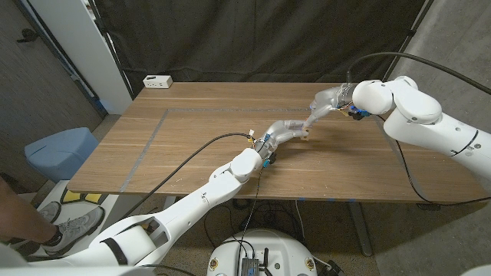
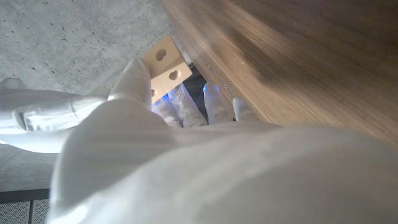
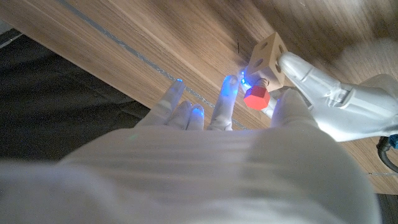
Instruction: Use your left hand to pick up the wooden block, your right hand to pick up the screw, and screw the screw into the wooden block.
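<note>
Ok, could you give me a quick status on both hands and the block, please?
Left hand holds wooden block off the table. Right hand is open around red-headed screw at the block. Nothing between them.

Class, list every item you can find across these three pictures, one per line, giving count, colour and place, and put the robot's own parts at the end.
Wooden table: one, brown, spanning the middle of the scene.
Pale wooden block with round holes: one, light tan, held above the table.
Red-headed screw: one, red, at the block's face.
White power strip: one, white, table's far left corner.
Blue bin: one, blue, floor left of the table.
Grey shoes: two, grey, floor at lower left.
Left hand: one, white, gripping the block.
Right hand: one, white, open around the screw.
</note>
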Controlling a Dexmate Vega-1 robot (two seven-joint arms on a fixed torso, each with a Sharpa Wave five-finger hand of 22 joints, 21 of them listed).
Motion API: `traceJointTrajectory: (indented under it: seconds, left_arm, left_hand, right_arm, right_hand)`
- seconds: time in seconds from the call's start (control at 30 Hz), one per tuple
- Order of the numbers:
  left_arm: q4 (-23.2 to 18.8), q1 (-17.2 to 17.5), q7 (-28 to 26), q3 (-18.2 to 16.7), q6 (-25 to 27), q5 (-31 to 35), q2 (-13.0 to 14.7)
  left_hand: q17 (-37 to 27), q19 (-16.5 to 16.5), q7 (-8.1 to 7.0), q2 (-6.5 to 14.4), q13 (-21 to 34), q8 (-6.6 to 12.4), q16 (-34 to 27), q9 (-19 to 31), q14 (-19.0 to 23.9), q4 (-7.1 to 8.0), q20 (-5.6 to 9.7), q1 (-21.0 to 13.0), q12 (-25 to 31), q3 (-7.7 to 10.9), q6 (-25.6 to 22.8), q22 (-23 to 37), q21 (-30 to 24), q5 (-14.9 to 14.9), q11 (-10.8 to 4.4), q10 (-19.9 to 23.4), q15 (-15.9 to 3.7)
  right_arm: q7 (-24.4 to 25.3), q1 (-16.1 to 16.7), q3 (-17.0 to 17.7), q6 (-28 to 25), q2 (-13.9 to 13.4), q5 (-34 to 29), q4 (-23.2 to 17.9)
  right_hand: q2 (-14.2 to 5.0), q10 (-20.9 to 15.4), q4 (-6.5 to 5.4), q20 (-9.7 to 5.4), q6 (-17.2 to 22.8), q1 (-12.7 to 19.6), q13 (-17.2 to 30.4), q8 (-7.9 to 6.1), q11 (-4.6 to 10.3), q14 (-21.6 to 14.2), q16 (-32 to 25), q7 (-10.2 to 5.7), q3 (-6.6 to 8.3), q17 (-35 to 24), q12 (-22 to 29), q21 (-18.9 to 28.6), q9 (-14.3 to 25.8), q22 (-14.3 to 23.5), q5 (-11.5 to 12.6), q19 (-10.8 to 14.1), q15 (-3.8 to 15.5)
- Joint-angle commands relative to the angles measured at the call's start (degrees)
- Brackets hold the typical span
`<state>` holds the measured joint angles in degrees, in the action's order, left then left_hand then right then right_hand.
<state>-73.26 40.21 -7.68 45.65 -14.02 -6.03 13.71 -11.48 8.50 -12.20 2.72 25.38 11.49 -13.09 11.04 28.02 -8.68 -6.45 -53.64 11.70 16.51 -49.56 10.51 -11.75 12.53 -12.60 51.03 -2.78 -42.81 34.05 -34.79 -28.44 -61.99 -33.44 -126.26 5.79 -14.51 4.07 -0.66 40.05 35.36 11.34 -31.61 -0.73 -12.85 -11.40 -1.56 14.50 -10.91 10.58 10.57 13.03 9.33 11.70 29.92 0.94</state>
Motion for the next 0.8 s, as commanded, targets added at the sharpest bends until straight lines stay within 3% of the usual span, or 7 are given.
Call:
traceJointTrajectory:
  seconds: [0.03,0.13,0.33,0.53,0.8]
  left_arm:
    - [-0.3,0.1,0.2,0.1,0.0,0.1,0.1]
    - [-0.4,0.1,0.2,0.2,0.1,0.1,0.1]
    - [-0.6,0.2,0.2,0.2,0.2,0.1,0.2]
    - [-0.8,0.3,0.1,0.2,0.3,0.2,0.2]
    - [-0.8,0.2,0.3,0.3,0.4,0.2,0.2]
  left_hand:
    - [-0.1,0.1,1.08,1.6,0.2,0.59,0.1,0.2,0.7,0.11,-0.51,0.8,0.5,0.5,-1.6,0.2,-0.4,0.4,0.08,0.3,-4.21]
    - [-0.1,0.1,1.04,1.5,0.2,0.6,0.2,0.2,0.7,0.08,-0.49,0.8,0.5,0.5,-1.6,0.2,-0.4,0.4,0.08,0.3,-4.23]
    - [-0.1,0.1,1.17,1.5,0.2,0.6,0.1,0.2,0.7,0.06,-0.5,0.8,0.5,0.53,-1.6,0.2,-0.4,0.4,0.07,0.3,-4.33]
    - [-0.1,0.1,1.13,1.5,0.2,0.61,0.1,0.2,0.7,0.05,-0.59,0.8,0.5,0.55,-1.6,0.2,-0.4,0.4,0.07,0.2,-4.35]
    - [-0.1,0.1,0.97,1.5,0.2,0.6,0.1,0.2,0.7,0.07,-0.56,0.8,0.5,0.61,-1.6,0.2,-0.4,0.4,0.08,0.2,-4.3]
  right_arm:
    - [-2.8,-0.5,0.6,0.4,-0.7,0.7,-0.7]
    - [-3.1,-0.7,0.7,0.8,-0.9,0.8,-0.7]
    - [-3.4,-1.1,0.7,1.9,-0.9,0.9,-0.4]
    - [-3.7,-1.1,0.8,2.3,-0.9,0.9,-0.3]
    - [-3.3,-0.8,1.2,3.0,-1.2,0.9,-0.2]
  right_hand:
    - [-0.69,1.5,0.72,0.31,-2.7,0.2,0.2,1.28,-0.42,0.8,0.4,-0.17,0.27,0.0,-0.2,-0.3,0.0,0.2,0.5,-0.9,-0.13]
    - [-0.9,2.9,1.93,1.04,-5.0,1.8,0.2,2.48,0.07,1.6,0.6,-0.11,0.85,0.2,-0.3,-0.3,-0.1,0.2,0.5,-1.5,-0.36]
    - [-1.1,5.2,3.74,2.22,-9.5,4.4,0.2,4.74,0.91,3.0,0.7,-1.85,1.8,0.3,-0.1,-0.3,-0.3,0.2,0.2,-2.5,-0.7]
    - [-1.27,6.8,4.51,3.23,-11.6,5.8,0.3,5.88,2.43,4.4,0.8,-3.34,2.36,0.3,-0.2,-0.3,-0.4,0.2,-0.1,-3.3,-0.63]
    - [-1.53,7.9,5.5,3.57,-12.3,8.4,0.2,6.27,3.96,5.3,0.8,-4.63,3.42,0.3,-0.1,-0.3,-0.4,0.2,-0.1,-3.8,-0.04]
